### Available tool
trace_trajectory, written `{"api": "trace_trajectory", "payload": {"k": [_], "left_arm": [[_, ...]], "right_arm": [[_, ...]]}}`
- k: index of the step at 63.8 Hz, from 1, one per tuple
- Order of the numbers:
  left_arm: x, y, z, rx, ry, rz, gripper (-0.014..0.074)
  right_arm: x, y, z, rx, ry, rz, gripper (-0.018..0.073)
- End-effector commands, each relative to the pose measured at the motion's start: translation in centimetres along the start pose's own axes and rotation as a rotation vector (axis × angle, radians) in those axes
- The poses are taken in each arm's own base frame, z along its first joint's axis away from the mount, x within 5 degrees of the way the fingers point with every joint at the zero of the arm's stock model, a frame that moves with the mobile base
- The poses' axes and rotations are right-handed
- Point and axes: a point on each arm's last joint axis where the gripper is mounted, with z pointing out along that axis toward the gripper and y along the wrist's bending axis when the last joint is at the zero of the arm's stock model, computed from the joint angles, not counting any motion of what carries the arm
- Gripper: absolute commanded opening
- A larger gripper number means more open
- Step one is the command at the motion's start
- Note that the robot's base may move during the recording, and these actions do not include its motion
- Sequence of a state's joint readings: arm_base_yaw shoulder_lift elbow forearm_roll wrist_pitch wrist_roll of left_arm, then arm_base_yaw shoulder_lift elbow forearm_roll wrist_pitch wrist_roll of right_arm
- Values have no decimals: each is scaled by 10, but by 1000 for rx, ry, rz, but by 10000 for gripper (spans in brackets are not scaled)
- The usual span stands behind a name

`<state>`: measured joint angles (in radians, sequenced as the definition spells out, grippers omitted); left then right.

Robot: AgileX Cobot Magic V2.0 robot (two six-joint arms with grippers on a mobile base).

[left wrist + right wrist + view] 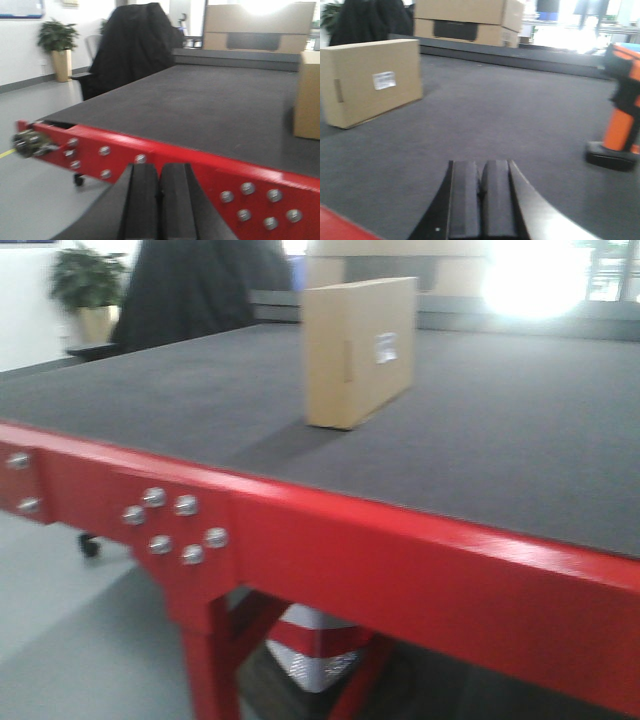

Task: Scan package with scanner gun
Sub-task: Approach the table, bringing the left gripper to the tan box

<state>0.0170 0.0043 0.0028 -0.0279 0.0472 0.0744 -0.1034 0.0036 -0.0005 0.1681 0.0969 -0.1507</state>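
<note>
The package (358, 350), a plain tan cardboard box with a small white label, stands upright on the dark grey tabletop (500, 430). It also shows in the right wrist view as the package (372, 80) at the left, and as a sliver of the package (307, 95) at the right edge of the left wrist view. The scanner gun (620, 115) stands upright on its black base at the far right, orange handle visible. My right gripper (480, 170) is shut and empty, low over the table's near edge. My left gripper (159, 172) is shut and empty, in front of the red frame.
A red metal frame (330, 560) with bolts edges the table. Stacked cardboard boxes with a dark panel (465, 20) stand beyond the far edge. A black-draped chair (132, 45) and a potted plant (59, 47) are at the far left. A striped cone (315, 650) is under the table.
</note>
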Motion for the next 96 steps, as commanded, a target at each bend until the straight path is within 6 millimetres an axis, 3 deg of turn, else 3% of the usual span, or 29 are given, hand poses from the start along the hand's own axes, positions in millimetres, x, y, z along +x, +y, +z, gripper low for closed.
{"api": "trace_trajectory", "payload": {"k": [1,96], "left_arm": [[-3,0,0,-2,-25,-10,-111],[-3,0,0,-2,-25,-10,-111]], "right_arm": [[-2,-1,0,8,-23,-6,-159],[-2,3,0,-50,-24,-6,-159]]}}
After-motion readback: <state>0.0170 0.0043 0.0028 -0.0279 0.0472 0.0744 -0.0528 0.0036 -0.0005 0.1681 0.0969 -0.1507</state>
